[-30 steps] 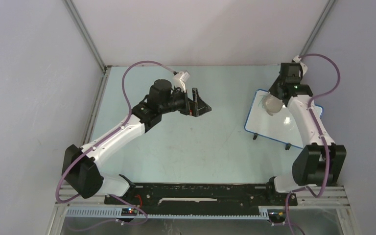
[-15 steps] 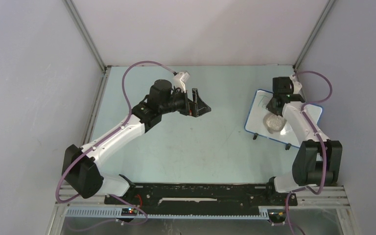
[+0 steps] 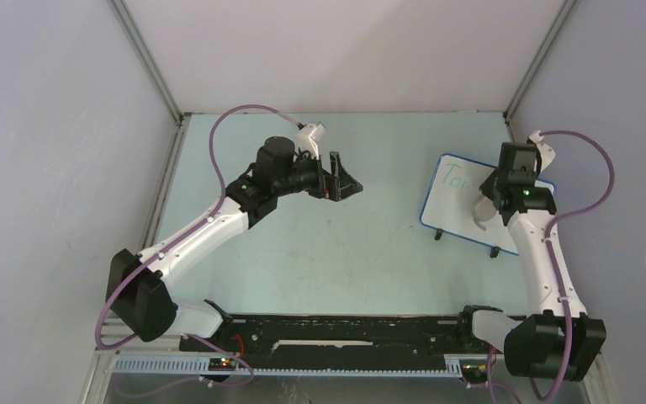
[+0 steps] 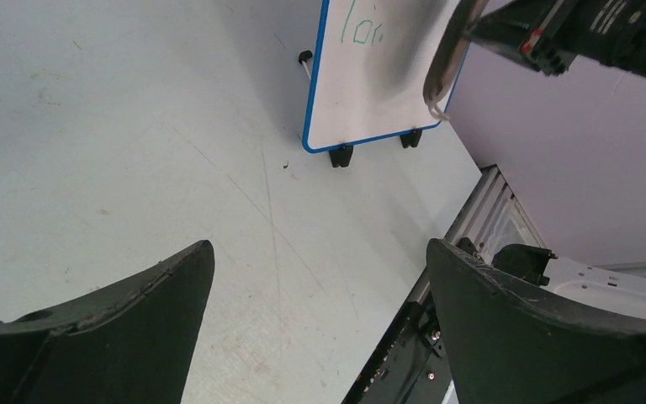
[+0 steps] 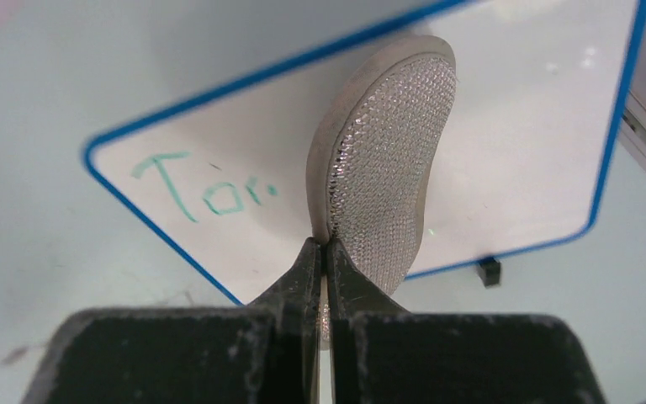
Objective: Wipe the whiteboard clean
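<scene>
While the pale blue-grey tabletop [image 3: 345, 244] fills the floor of the walled cell, the two arms reach out over it from the near edge. The left arm [image 3: 202, 227] stretches toward the middle, and its end effector [image 3: 343, 177] hangs above bare tabletop with the fingers spread wide and nothing between them, well apart from the board. The right arm [image 3: 542, 252] rises along the right side and bends over the whiteboard [image 3: 458, 202], which lies on the right part of the tabletop, near the right wall and turned at a slant to the table edges. Its surface is glossy white inside a blue rim with rounded corners. The right end effector [image 5: 324, 248] is clenched on the far edge of a grey-beige oval sponge pad [image 5: 387, 168], held on edge so its mesh face shows in the wrist view. The pad sits over the middle of the board; whether it touches the surface I cannot tell. Green handwriting [image 5: 206, 194] remains near the board's far-left corner. Small black feet [image 4: 341, 156] stand under the near rim.
</scene>
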{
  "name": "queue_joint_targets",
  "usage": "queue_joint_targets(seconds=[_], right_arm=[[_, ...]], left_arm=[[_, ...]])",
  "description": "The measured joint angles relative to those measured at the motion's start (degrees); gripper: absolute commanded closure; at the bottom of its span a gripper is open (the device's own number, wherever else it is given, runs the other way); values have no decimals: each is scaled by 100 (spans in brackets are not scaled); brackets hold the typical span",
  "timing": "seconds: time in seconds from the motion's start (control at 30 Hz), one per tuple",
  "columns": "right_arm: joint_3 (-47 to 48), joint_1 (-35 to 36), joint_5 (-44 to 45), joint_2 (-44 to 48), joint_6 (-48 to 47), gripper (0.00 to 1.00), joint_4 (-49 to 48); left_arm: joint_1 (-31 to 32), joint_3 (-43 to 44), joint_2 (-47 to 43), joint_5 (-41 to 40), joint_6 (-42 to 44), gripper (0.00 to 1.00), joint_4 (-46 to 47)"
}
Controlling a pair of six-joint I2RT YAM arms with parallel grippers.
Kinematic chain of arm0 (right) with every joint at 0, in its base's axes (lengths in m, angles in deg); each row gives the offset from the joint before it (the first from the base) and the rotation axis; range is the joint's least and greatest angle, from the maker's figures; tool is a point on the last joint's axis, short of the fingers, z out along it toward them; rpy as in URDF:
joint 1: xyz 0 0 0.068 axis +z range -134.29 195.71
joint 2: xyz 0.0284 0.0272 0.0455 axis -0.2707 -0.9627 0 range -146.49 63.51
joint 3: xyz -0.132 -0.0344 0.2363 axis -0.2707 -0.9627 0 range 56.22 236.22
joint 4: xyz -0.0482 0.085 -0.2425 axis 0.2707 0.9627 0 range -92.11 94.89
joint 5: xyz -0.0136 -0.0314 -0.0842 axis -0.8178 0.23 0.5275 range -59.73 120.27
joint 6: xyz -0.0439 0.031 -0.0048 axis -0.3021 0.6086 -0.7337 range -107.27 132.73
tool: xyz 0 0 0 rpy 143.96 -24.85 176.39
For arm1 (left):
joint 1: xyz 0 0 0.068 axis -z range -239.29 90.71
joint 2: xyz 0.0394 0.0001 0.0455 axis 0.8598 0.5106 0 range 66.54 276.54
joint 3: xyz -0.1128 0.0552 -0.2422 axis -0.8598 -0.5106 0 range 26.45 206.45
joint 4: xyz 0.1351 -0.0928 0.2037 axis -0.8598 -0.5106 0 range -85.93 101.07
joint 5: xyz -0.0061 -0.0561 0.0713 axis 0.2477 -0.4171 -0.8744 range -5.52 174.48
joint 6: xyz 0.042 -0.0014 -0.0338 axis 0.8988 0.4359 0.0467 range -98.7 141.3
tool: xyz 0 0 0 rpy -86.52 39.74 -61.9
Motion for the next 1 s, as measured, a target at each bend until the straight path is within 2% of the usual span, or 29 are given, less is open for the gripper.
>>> queue_joint_targets(seconds=[0.1, 0.4, 0.5, 0.73, 1.0], right_arm=[[398, 68, -133, -271, 7, 100, -125], [1816, 575, -232, -2037, 114, 100, -168], [1991, 634, -201, -2385, 188, 100, -142], [1676, 715, 20, -2605, 356, 100, 48], [179, 531, 157, -1827, 345, 100, 221]], left_arm=[[0, 0, 0, -2, 0, 2, -2], [0, 0, 0, -48, 11, 2, -11], [0, 0, 0, -85, 39, 2, -15], [0, 0, 0, -98, 52, 2, -17], [0, 0, 0, -92, 48, 2, -11]])
